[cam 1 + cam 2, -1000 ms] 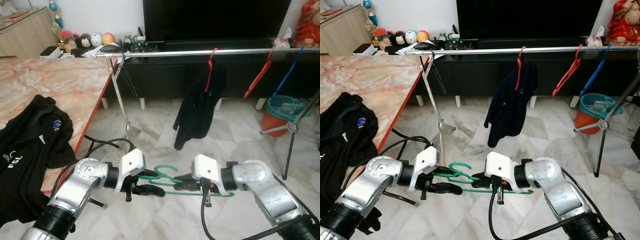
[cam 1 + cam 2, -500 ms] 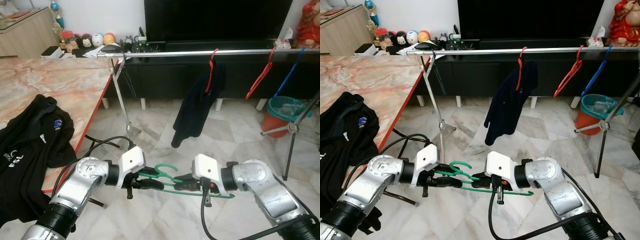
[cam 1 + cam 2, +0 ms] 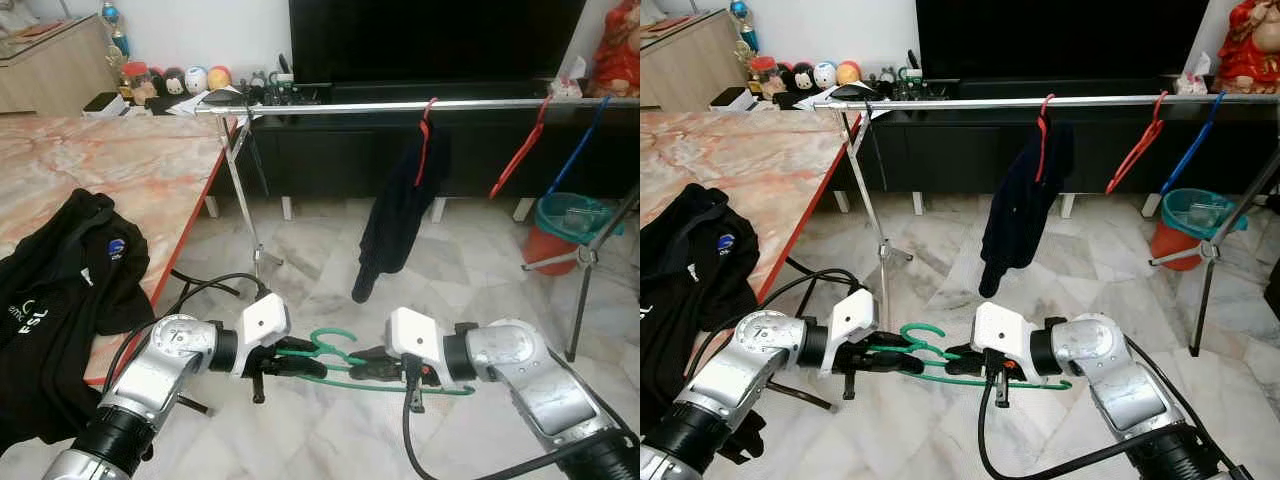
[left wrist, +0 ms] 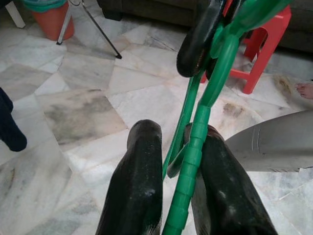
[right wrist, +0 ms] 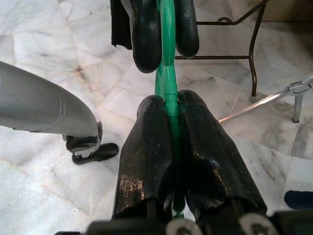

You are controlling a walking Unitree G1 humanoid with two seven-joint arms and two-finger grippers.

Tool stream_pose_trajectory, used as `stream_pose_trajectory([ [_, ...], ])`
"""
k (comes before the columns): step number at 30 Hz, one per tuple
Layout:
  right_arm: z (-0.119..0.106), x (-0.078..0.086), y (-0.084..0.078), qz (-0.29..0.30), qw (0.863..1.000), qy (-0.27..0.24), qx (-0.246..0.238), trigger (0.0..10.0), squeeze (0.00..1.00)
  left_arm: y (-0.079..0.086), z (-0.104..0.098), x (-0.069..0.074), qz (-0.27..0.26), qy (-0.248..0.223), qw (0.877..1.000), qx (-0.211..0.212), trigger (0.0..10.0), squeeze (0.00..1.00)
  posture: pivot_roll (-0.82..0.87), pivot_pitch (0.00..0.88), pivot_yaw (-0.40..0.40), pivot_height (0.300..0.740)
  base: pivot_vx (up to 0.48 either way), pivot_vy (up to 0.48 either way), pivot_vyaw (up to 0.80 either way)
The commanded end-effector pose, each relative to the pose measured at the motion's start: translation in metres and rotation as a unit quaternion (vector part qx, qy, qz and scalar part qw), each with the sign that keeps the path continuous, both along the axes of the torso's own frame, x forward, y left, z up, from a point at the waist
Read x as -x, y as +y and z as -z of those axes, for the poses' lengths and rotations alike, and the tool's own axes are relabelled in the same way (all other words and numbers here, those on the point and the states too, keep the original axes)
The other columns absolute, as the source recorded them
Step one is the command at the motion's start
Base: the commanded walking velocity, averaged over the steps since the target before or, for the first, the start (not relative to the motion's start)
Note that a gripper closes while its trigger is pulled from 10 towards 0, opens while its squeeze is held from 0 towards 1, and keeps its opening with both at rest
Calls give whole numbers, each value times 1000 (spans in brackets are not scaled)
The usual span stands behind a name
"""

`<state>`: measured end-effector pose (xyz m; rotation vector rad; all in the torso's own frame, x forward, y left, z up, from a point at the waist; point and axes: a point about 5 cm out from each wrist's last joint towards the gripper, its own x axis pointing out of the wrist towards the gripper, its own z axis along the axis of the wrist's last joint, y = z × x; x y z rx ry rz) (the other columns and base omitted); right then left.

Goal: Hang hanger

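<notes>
- Two grippers held one green hanger (image 3: pixel 345 362) low over the marble floor (image 3: pixel 470 280), in front of you and well short of the rail. The left gripper (image 3: pixel 300 360) had its black fingers (image 4: pixel 139 181) parted loosely around the hanger's shoulder beside the hook; the right gripper (image 3: pixel 365 365) had its fingers (image 5: pixel 146 147) clamped tight on the hanger's bar.
- One silver clothes rail (image 3: pixel 400 105) ran across the room ahead, carried on thin metal legs (image 3: pixel 245 200).
- Three hangers already hung on that rail: a red hanger with a dark garment (image 3: pixel 395 215) near the middle, then a bare red hanger (image 3: pixel 515 150) and a blue hanger (image 3: pixel 590 135) further to your right.
- One stretch of rail between the left leg and the dark garment was bare.
- Beside your left arm stood a marble-topped table (image 3: pixel 130 160) with a black jacket (image 3: pixel 60 290) lying on it, and a black cable (image 3: pixel 200 290) looped near that arm.
- An orange bin with a teal liner (image 3: pixel 565 225) and a tripod leg (image 3: pixel 585 270) stood to your right, below the rail.
- Behind the rail stood a dark television cabinet (image 3: pixel 330 150).
</notes>
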<state>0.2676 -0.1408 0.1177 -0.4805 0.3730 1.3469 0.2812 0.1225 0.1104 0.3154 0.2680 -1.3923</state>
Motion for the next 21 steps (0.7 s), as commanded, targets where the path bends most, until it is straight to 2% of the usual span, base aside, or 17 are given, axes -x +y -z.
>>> stream_pose_trajectory([
  [1,-5,-1,7,-16,1000,-9,-13,10000,0,0,-5,-2,-2,-5,1000,12,0,0,24,0,44,740,0,0,0],
  [2,-5,0,7,-17,1000,-8,-13,10000,0,0,-5,-2,-3,-5,1000,12,0,0,24,0,44,740,0,0,0],
  [3,-5,0,7,-16,1000,-7,-12,10000,67,0,-5,-2,-3,-5,1000,12,0,0,24,0,44,740,0,0,0],
  [4,-5,0,7,-16,1000,-7,-12,10000,67,0,-5,-2,-3,-5,1000,12,0,0,24,0,44,740,0,0,0],
  [5,-4,0,7,-14,1000,-5,-12,10000,369,0,-5,-2,-4,-4,1000,14,0,0,24,0,44,740,0,0,0],
  [6,-4,0,6,-13,1000,-4,-12,10000,600,0,-5,-2,-4,-4,1000,15,0,0,25,0,44,740,0,0,0],
  [7,-3,0,6,-12,1000,-3,-12,10000,765,0,-6,-3,-4,-3,1000,16,0,0,25,0,44,740,0,0,0],
  [9,-2,0,6,-11,1000,-2,-13,10000,1000,0,-6,-3,-5,-2,1000,18,0,0,26,0,44,740,0,0,0],
  [21,1,4,5,-15,1000,14,-12,10000,1000,2,0,-2,-7,-2,1000,2,0,0,25,0,44,740,0,0,0],
])
